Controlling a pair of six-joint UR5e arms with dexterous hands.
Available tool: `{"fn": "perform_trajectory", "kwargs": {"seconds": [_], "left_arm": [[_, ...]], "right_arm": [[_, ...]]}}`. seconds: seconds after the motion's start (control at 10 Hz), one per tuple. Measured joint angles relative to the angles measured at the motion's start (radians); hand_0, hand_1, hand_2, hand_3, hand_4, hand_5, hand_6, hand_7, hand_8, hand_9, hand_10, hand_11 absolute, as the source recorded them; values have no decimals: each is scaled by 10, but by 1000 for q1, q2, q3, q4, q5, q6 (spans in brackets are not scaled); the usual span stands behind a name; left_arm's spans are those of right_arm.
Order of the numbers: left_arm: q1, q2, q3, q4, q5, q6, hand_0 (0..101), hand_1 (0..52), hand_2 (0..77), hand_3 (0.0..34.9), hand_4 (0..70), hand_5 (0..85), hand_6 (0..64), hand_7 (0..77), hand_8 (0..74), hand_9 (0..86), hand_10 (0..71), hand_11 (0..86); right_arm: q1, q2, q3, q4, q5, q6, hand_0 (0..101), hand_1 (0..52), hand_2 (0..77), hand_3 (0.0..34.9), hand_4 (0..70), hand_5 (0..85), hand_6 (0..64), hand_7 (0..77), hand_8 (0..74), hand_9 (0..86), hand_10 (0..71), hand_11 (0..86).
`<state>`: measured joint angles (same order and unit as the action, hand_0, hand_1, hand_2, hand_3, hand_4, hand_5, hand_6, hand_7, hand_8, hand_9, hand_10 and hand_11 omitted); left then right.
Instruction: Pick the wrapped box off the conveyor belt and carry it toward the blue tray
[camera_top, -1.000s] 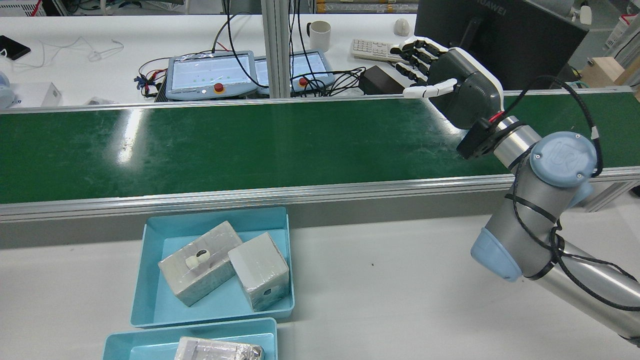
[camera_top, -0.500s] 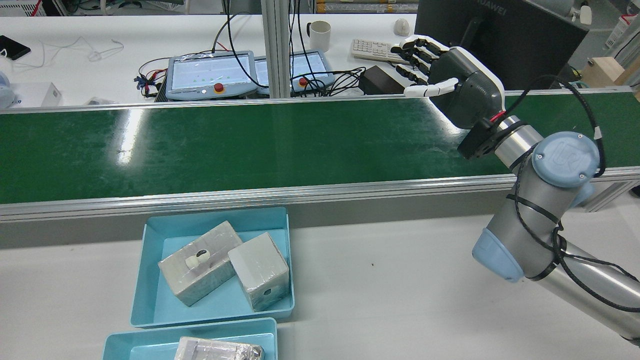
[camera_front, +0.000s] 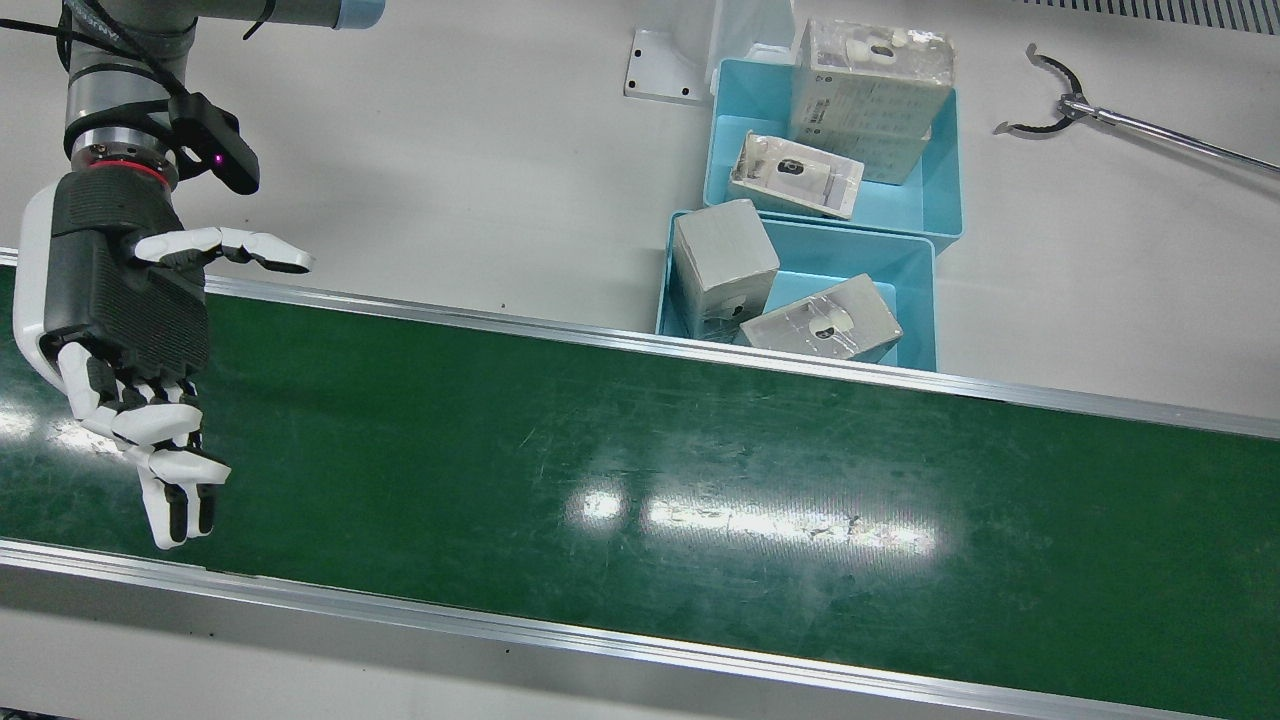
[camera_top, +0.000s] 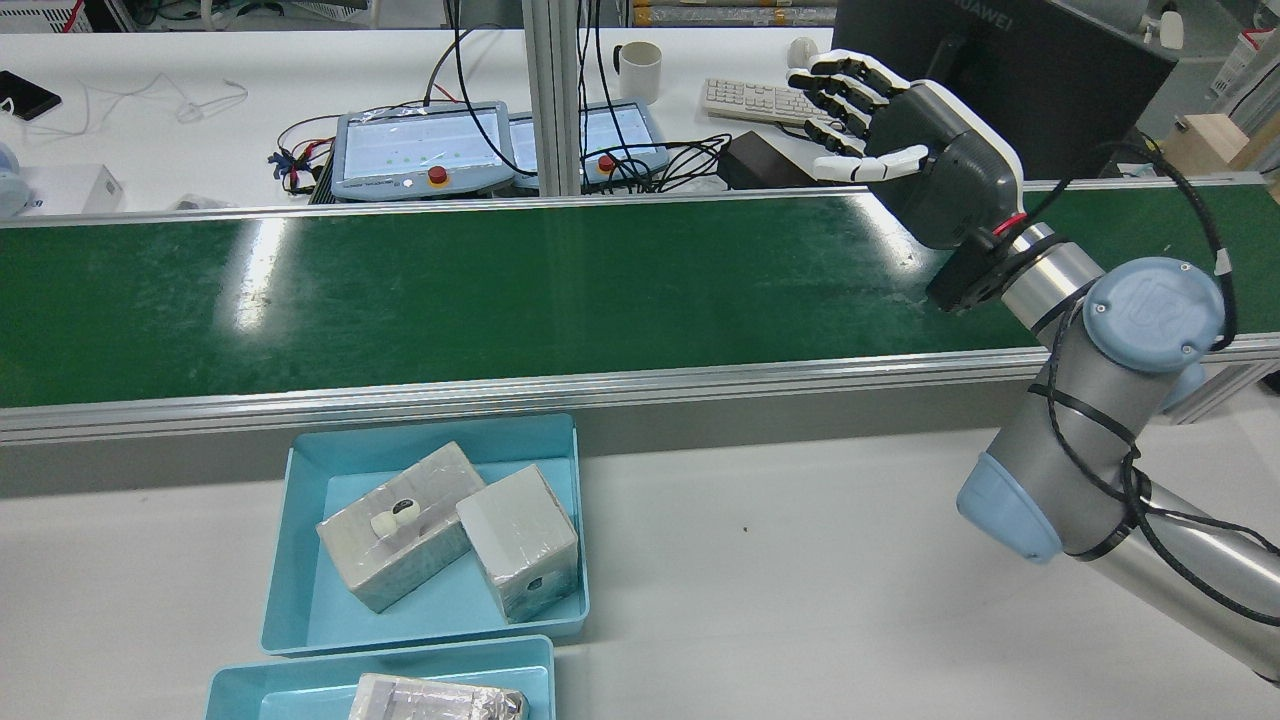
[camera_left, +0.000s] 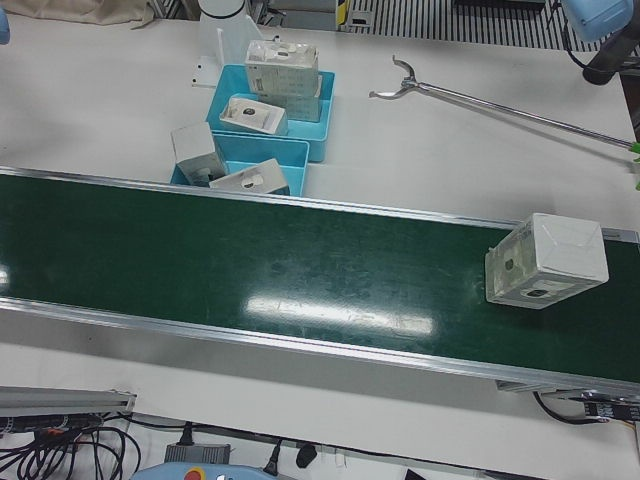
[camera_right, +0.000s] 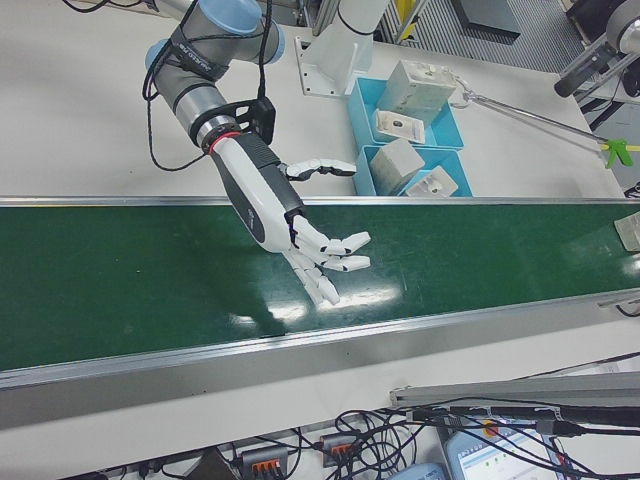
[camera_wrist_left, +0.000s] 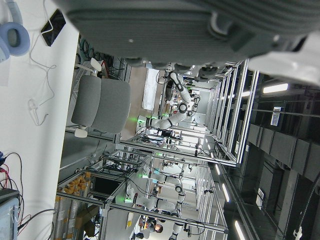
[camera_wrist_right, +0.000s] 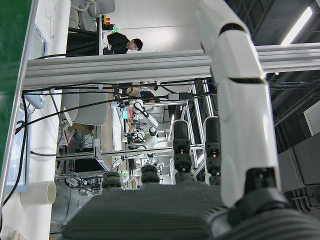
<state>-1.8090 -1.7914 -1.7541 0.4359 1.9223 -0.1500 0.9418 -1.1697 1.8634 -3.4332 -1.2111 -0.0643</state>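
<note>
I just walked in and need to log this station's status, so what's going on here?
The right hand hovers open over one end of the green conveyor belt, holding nothing. A white plastic-wrapped box sits at the belt's far end, well away from that hand. The two blue trays beside the belt already hold several wrapped boxes. The left hand's camera shows only part of it, state unclear.
</note>
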Motion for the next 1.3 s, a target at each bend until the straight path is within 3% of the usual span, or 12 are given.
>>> {"fn": "perform_trajectory", "kwargs": {"seconds": [0.1, 0.2, 0.3, 0.6, 0.7, 0.8, 0.9, 1.0, 1.1, 1.2, 1.3], "left_arm": [[0, 0, 0, 0, 0, 0, 0, 0, 5, 0, 0, 11, 0, 5, 0, 0, 5, 0], [0, 0, 0, 0, 0, 0, 0, 0, 5, 0, 0, 11, 5, 0, 0, 0, 0, 0], [0, 0, 0, 0, 0, 0, 0, 0, 5, 0, 0, 11, 5, 0, 0, 0, 0, 0], [0, 0, 0, 0, 0, 0, 0, 0, 11, 0, 0, 11, 5, 0, 0, 0, 5, 0], [0, 0, 0, 0, 0, 0, 0, 0, 11, 0, 0, 11, 5, 0, 0, 0, 5, 0], [0, 0, 0, 0, 0, 0, 0, 0, 5, 0, 0, 11, 5, 0, 0, 0, 5, 0], [0, 0, 0, 0, 0, 0, 0, 0, 5, 0, 0, 11, 5, 0, 0, 0, 5, 0], [0, 0, 0, 0, 0, 0, 0, 0, 11, 0, 0, 11, 5, 0, 0, 0, 5, 0], [0, 0, 0, 0, 0, 0, 0, 0, 11, 0, 0, 11, 5, 0, 0, 0, 5, 0], [0, 0, 0, 0, 0, 0, 0, 0, 5, 0, 0, 11, 5, 0, 0, 0, 5, 0], [0, 0, 0, 0, 0, 0, 0, 0, 5, 0, 0, 11, 5, 0, 0, 0, 5, 0]], "right_arm": [[0, 0, 0, 0, 0, 0, 513, 196, 191, 143, 104, 365, 49, 251, 11, 76, 16, 44], [0, 0, 0, 0, -1, 0, 513, 175, 169, 165, 93, 365, 49, 251, 11, 76, 16, 44], [0, -1, 1, 0, -1, 0, 497, 147, 147, 164, 104, 360, 22, 251, 11, 76, 16, 38], [0, -1, 1, 0, -1, 1, 497, 185, 164, 153, 109, 371, 38, 256, 11, 76, 5, 27], [-1, -1, 0, 0, -1, 1, 497, 180, 267, 178, 131, 387, 44, 267, 11, 82, 11, 44], [-2, -1, 0, 0, -1, 1, 496, 273, 327, 174, 131, 398, 49, 267, 22, 87, 33, 49], [-3, -1, 0, 0, -1, 1, 496, 273, 327, 174, 131, 398, 49, 267, 22, 87, 33, 49], [-4, -1, 0, 0, -1, 2, 494, 202, 409, 166, 136, 387, 49, 273, 22, 87, 22, 38], [-4, -1, -1, 0, -1, 2, 494, 202, 409, 166, 136, 387, 49, 273, 22, 87, 22, 38], [-4, -1, -1, 0, -1, 3, 505, 245, 322, 165, 125, 393, 49, 267, 22, 87, 16, 38], [-4, -1, -1, 0, -1, 4, 501, 360, 382, 127, 153, 431, 65, 278, 38, 104, 33, 82]]}}
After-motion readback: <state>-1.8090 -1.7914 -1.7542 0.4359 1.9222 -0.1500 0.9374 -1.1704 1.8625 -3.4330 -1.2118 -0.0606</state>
